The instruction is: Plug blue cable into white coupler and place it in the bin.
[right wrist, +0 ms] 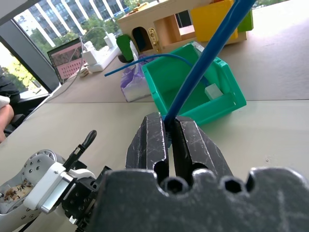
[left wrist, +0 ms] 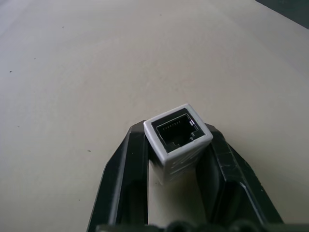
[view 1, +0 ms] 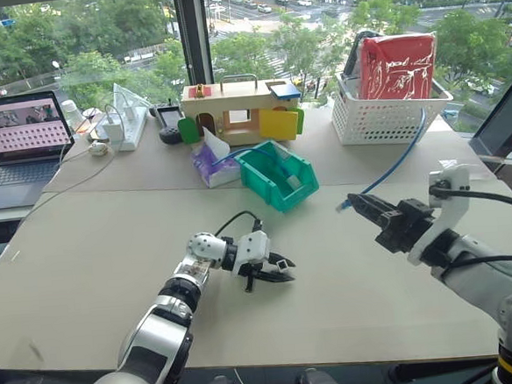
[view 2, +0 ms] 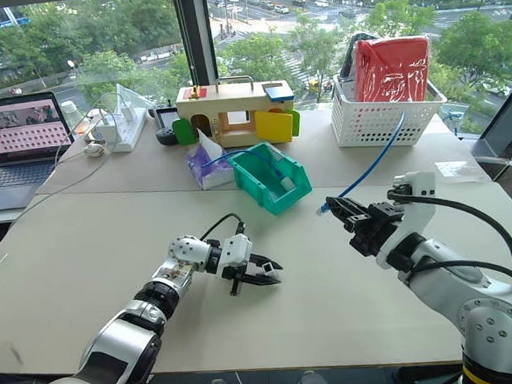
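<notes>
silver-white arms, black cables, black two-fingered left tool (view 1: 279,269).

Right gripper (view 1: 355,204) pinches blue cable (view 1: 396,163) — bin (view 1: 277,176) beyond, mid-table.

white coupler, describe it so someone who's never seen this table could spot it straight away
Start at the big pale table and find the left gripper near its middle. Between its black fingers sits the white coupler, a tiny white plastic block with a dark square socket facing outward. Unlike the long white power strip by the laptop, it is small and cube-like.
</notes>
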Action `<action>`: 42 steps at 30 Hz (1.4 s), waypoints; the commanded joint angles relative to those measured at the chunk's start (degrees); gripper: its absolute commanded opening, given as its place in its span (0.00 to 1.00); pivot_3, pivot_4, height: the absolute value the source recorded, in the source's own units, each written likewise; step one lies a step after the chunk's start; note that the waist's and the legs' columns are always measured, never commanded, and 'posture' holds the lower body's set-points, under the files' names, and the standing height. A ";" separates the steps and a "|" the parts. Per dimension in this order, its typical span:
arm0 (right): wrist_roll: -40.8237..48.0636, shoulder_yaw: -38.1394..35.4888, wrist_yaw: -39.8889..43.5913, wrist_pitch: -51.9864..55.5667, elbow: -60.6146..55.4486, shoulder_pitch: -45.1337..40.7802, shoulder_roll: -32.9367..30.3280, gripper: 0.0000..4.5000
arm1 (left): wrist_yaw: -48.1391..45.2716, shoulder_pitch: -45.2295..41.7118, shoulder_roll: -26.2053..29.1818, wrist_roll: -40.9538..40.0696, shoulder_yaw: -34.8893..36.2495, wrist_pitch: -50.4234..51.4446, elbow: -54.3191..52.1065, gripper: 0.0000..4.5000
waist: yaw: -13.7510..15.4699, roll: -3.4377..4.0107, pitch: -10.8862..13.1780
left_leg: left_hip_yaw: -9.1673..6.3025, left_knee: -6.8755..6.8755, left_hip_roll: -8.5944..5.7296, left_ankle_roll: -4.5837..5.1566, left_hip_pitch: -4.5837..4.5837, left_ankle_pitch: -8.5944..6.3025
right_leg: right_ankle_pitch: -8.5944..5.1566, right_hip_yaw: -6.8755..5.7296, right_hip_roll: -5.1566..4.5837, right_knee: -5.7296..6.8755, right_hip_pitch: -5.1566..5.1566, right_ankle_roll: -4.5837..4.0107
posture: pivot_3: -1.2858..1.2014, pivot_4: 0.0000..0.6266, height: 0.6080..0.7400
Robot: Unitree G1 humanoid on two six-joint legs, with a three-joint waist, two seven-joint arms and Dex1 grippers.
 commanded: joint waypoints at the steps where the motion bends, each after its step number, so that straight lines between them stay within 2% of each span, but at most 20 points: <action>1: 2.05 -0.67 -0.54 -2.37 -2.08 0.28 -1.21 0.00 | -0.85 -0.19 -0.67 0.62 0.24 0.48 1.08 0.62 | 0.00 0.00 0.00 | 0.00 0.00 0.00 0.00 0.00 0.00 | 0.00 0.00 0.00 0.00 0.00 0.00 | 0.52 0.24 1.00; 5: 2.66 -0.33 -0.73 -2.88 -1.74 0.19 -1.99 0.00 | -0.51 0.04 -0.65 0.91 0.76 0.46 1.00 0.94 | -0.02 0.00 0.00 | 0.00 0.00 0.00 0.00 0.00 0.00 | 0.00 0.00 0.00 0.01 0.00 0.00 | 0.52 0.24 1.00; 6: 2.78 -0.21 -0.74 -2.96 -1.55 0.07 -2.20 0.00 | -0.18 0.27 -0.54 0.98 0.89 0.42 0.83 0.99 | -0.02 0.00 0.00 | 0.00 0.00 0.00 0.00 0.00 0.00 | 0.00 0.00 0.00 0.01 0.00 0.00 | 0.52 0.24 1.00; 15: 3.72 1.86 -0.32 -2.93 0.18 -1.69 -3.42 0.00 | 4.64 6.61 0.69 -0.54 3.43 7.30 -7.11 0.99 | -0.20 0.07 -0.05 | -0.01 0.00 0.02 0.00 0.10 0.00 | 0.00 0.01 0.01 0.06 0.07 -0.01 | 0.52 0.24 1.00; 19: 4.88 2.45 -0.85 -2.94 0.25 -2.32 -3.80 0.00 | 8.39 15.91 5.07 -5.29 7.50 17.73 -23.15 0.99 | -0.78 0.14 -0.09 | -0.01 0.00 0.09 0.01 0.13 0.00 | 0.01 0.05 0.03 0.11 0.04 -0.02 | 0.52 0.24 1.00; 24: 5.86 2.94 -0.62 -2.78 1.02 -2.27 -4.73 0.00 | 9.48 25.91 8.96 -8.42 6.72 26.43 -39.93 0.99 | -1.53 0.19 -0.12 | -0.03 -0.06 0.17 0.01 0.30 0.00 | -0.01 0.05 0.11 0.28 0.06 -0.09 | 0.52 0.24 1.00; 34: 5.24 5.45 1.04 -2.54 4.12 -5.64 -5.16 0.00 | 21.68 33.58 7.02 -8.61 5.13 39.01 -56.36 0.99 | -0.59 0.20 -0.12 | 0.04 -0.03 0.13 0.04 0.35 0.03 | -0.02 0.08 0.06 0.16 0.15 -0.08 | 0.52 0.24 1.00; 42: 4.95 5.86 1.28 -2.83 4.61 -5.88 -5.18 0.00 | 28.77 33.62 5.20 -7.79 4.13 42.53 -58.29 0.99 | -0.26 0.20 -0.12 | 0.05 -0.03 0.11 0.04 0.33 0.03 | -0.01 0.08 0.05 0.14 0.14 -0.08 | 0.52 0.24 1.00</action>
